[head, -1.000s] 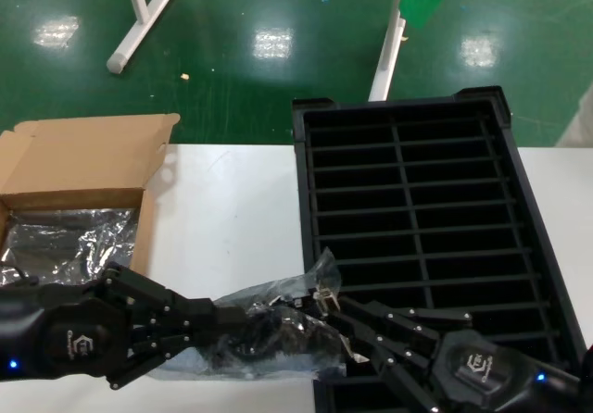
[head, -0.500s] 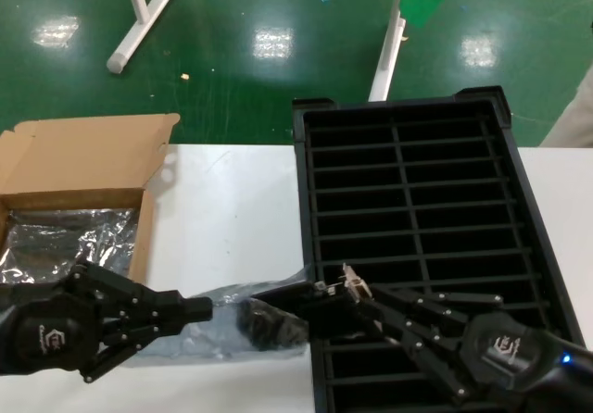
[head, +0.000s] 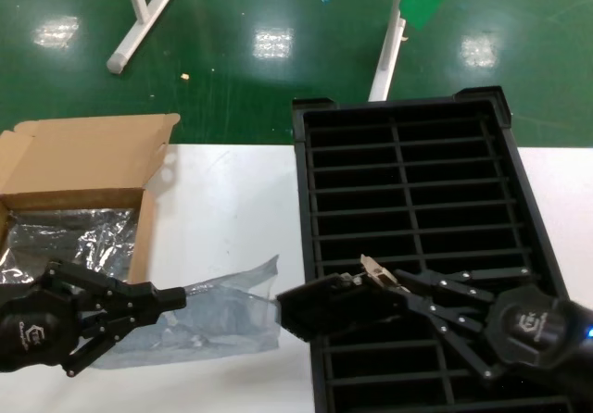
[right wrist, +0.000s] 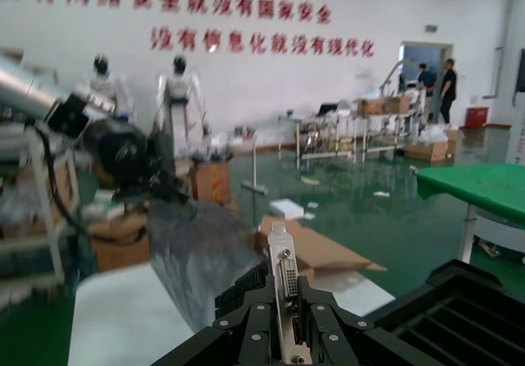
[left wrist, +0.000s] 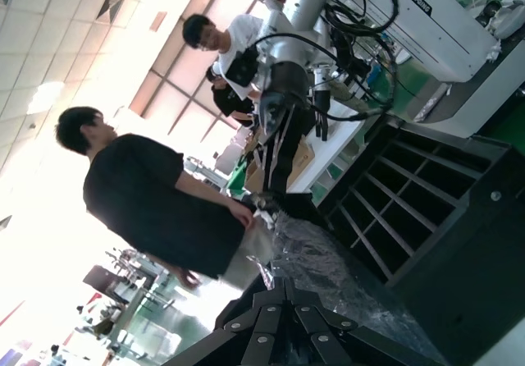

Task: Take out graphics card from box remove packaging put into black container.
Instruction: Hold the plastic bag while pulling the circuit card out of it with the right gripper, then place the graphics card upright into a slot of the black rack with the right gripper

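Note:
My left gripper [head: 181,294] is low at the front left, shut on one end of the crinkly translucent packaging [head: 225,309], which lies limp on the white table. In the left wrist view the gripper [left wrist: 279,281] pinches that bag [left wrist: 328,259]. My right gripper [head: 371,291] is shut on the graphics card [head: 320,307], a dark card with a silver bracket [head: 374,268], clear of the bag over the left edge of the black container [head: 417,168]. The right wrist view shows the gripper [right wrist: 285,288] clamped on the bracket [right wrist: 284,263]. The box [head: 88,163] stands open at the left.
Another silver bag [head: 65,237] lies inside the box. The crate's ribbed slots [head: 445,219] fill the right half of the table [head: 232,209]. White stand legs [head: 139,19] and green floor lie beyond the table. People stand in the background of the left wrist view.
The card has come out of the bag: my right gripper drew it rightward over the crate edge, while my left gripper pulled the emptied bag leftward.

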`<move>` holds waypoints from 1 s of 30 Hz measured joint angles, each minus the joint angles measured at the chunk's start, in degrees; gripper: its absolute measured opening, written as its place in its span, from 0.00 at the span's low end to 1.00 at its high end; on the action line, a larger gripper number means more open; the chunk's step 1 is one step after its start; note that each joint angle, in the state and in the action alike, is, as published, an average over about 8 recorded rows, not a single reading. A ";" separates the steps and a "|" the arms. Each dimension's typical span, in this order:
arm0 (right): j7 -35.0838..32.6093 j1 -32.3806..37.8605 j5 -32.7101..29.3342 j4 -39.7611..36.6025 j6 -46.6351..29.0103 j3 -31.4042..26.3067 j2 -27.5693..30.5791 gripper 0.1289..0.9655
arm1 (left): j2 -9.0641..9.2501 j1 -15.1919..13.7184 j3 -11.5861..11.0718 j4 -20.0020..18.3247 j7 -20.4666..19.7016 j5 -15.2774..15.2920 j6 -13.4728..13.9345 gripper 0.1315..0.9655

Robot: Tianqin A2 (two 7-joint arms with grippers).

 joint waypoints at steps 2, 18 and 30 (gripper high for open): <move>0.56 0.07 -0.85 1.30 0.40 0.24 1.72 0.07 | -0.30 -1.09 2.83 1.25 1.07 -1.91 0.00 0.01; 4.78 -0.67 -4.61 8.96 1.80 5.56 15.69 0.07 | 0.05 -4.46 10.48 6.35 3.83 -6.68 0.00 0.01; -7.85 0.29 -8.36 7.55 0.79 7.58 18.47 0.07 | 0.77 -4.10 10.00 6.58 3.56 -6.79 0.00 0.01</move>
